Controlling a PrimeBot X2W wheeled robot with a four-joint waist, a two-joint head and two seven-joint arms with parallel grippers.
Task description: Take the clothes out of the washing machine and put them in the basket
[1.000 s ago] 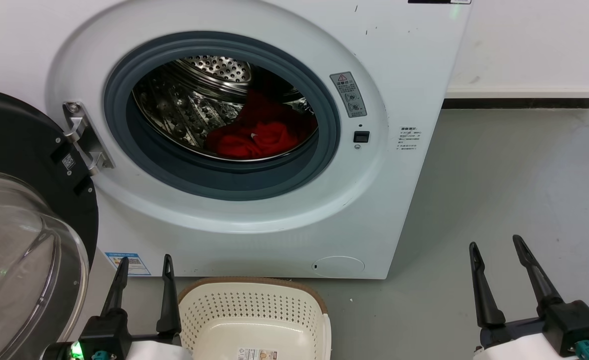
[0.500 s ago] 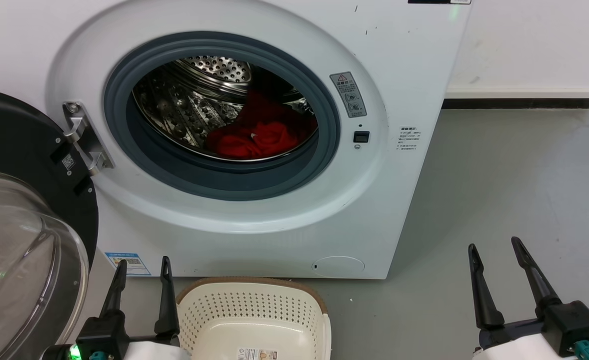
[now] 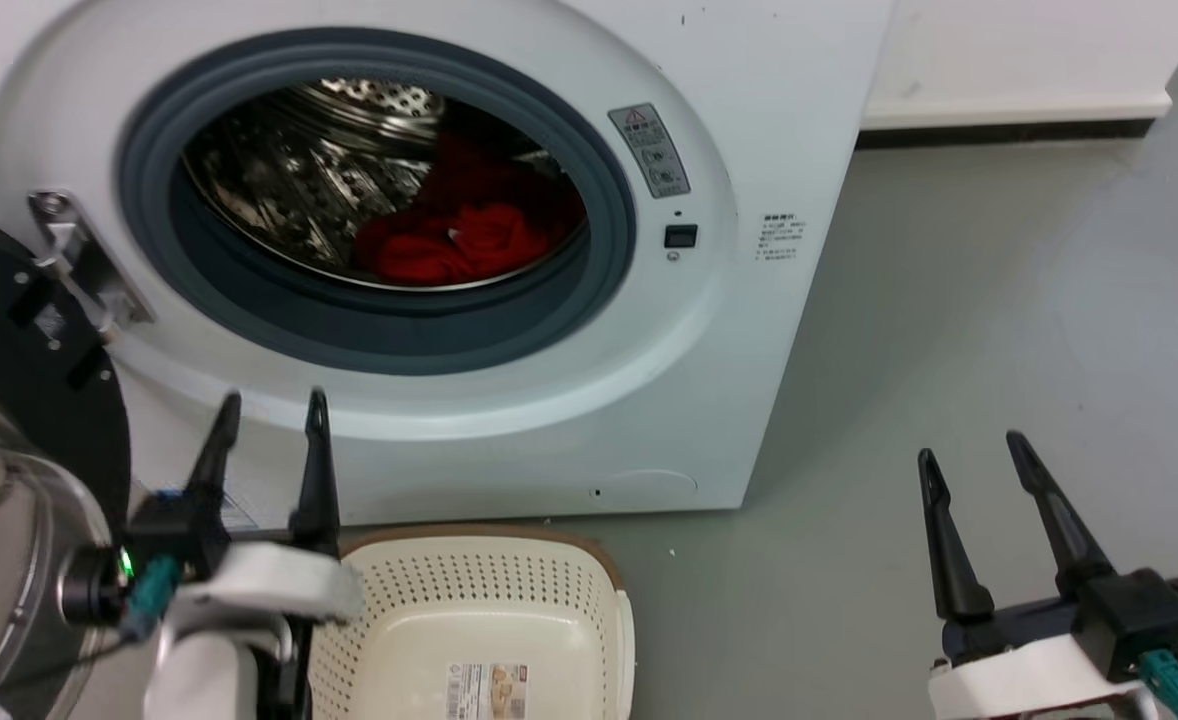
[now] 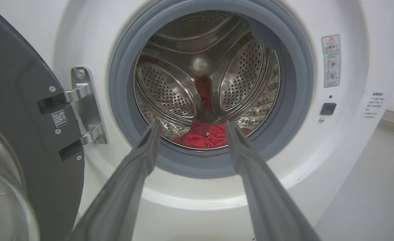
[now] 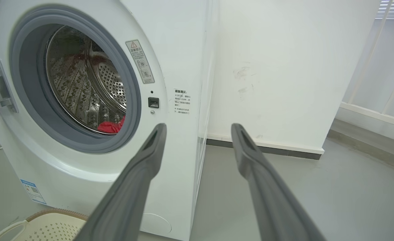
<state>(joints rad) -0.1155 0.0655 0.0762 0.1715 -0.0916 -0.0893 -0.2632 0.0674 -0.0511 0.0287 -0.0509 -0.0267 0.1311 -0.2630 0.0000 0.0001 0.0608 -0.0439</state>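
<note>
- The left gripper [image 3: 272, 400] has both long dark fingers spread wide and isn't holding anything. It's up in front of the lower front panel of the washing machine [image 3: 549, 420], just under the round opening.
- In the left wrist view, those fingertips frame the bottom of the opening. The red stuff sits between them but further back, so there's no contact.
- That arm's pale wrist is right by the left end of the basket [image 3: 509, 532]. I can't tell if they touch.
- The right gripper [image 3: 972, 447] is the same deal, fingers wide apart and gripping nothing. It's off to the right over the grey floor [image 3: 949, 300], well apart from the machine.
- The clothes [image 3: 449, 245] are a bright red heap at the bottom of the steel drum [image 3: 279, 190], a bit right of centre, with a small white tag on top.
- A grey rubber seal [image 3: 399, 340] rings the opening.
- The door [image 3: 9, 400] is swung open to the left on a metal hinge [image 3: 79, 260]. It has a dark rim with a clear glass bulge sticking out toward the room.
- The basket is on the floor right in front of the machine, below the opening. It's cream with perforated sides and a brown rim, and the label [image 3: 489, 690] on its bottom is in plain sight.
- A warning sticker [image 3: 654, 150] sits right of the opening.
</note>
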